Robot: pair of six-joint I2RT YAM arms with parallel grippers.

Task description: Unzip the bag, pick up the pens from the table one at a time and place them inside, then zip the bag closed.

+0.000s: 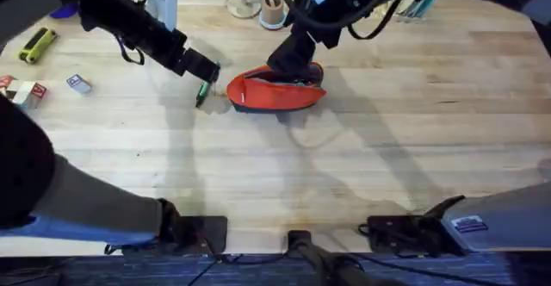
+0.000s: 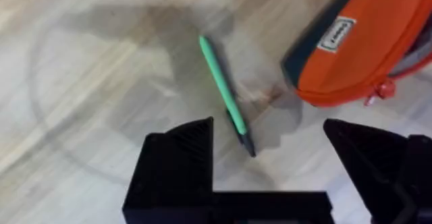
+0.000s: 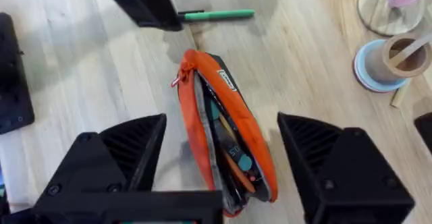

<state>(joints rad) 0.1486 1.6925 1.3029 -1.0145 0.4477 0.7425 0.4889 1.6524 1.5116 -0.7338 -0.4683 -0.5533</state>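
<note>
One green pen (image 2: 223, 92) lies between your left gripper's (image 2: 270, 140) wide-open, empty jaws beside the unzipped pouch (image 1: 275, 92); descend squarely, while the right gripper (image 3: 223, 150), spread and empty, hovers over the pouch.

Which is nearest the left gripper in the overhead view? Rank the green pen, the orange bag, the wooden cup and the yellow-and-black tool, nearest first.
1. The green pen: on the table right below the left gripper.
2. The orange bag: just to the pen's right, unzipped.
3. The wooden cup: at the table's far edge, beyond the bag.
4. The yellow-and-black tool: far off at the left edge.
</note>
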